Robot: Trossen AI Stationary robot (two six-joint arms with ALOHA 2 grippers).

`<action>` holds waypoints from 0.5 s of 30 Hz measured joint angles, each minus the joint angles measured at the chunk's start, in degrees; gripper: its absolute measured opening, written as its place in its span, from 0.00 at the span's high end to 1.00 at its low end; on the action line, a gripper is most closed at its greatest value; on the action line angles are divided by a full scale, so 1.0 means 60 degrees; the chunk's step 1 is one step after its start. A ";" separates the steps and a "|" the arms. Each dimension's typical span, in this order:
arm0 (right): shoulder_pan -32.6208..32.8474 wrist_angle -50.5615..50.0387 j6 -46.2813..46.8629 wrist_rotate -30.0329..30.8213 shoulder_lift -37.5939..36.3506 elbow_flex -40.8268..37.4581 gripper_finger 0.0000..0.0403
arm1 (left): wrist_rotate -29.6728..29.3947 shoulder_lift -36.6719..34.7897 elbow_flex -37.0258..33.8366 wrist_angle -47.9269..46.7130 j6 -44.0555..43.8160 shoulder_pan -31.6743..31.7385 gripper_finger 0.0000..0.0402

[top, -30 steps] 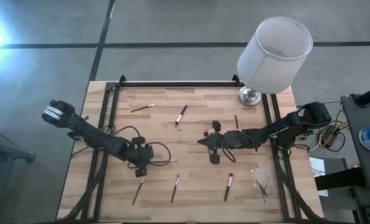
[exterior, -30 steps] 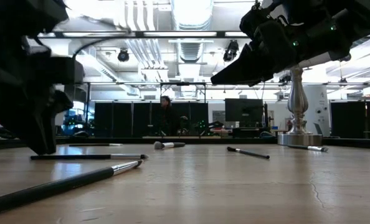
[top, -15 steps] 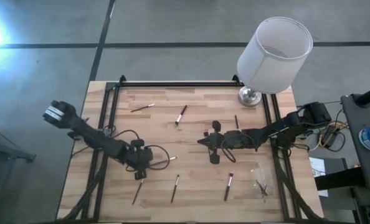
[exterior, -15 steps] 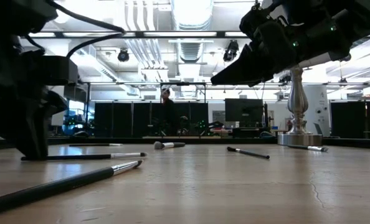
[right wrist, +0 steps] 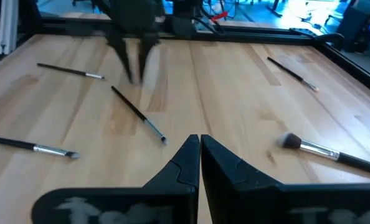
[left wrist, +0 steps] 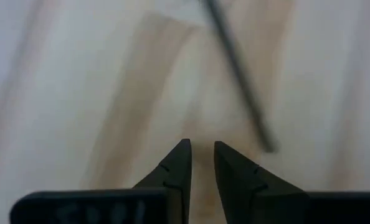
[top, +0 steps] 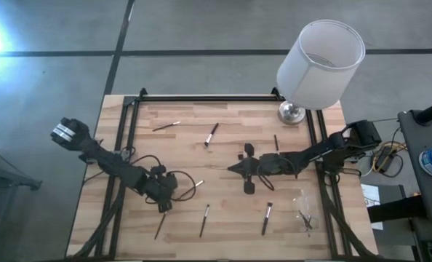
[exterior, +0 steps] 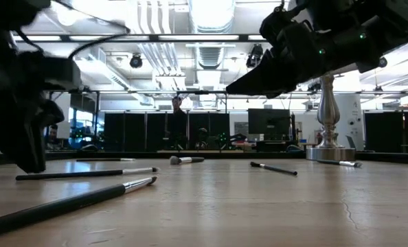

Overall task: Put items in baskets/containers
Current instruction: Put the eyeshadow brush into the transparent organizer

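Brushes lie scattered across the bench (top: 223, 153) as the left gripper (top: 163, 206), fingers slightly apart and empty, slides back toward the near-left brush (top: 160, 224) it has yet to grasp. The right gripper (top: 234, 167) (fingers together) hovers mid-bench. The clear tray (top: 304, 209) waits at the near-right corner.

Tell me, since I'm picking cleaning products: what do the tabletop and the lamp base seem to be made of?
The tabletop looks like pale wood in joined strips with a smooth finish, with visible grain and seams. The lamp base looks like polished silvery metal, judging by its bright reflections.
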 joint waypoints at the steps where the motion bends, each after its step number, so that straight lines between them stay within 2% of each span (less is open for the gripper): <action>1: -0.0001 0.0001 -0.0013 -0.0004 0.0072 0.0062 0.98 | 0.0022 -0.0015 0.0081 0.0126 -0.0232 -0.0036 0.84; 9: 0.0002 -0.0059 -0.0220 -0.0002 0.0491 0.0405 0.98 | -0.0474 0.0241 0.0530 0.0360 -0.1769 -0.0666 0.78; 15: 0.0002 -0.0059 -0.0220 -0.0002 0.0457 0.0413 0.98 | -0.0612 0.0650 0.0736 0.0364 -0.2123 -0.1064 0.74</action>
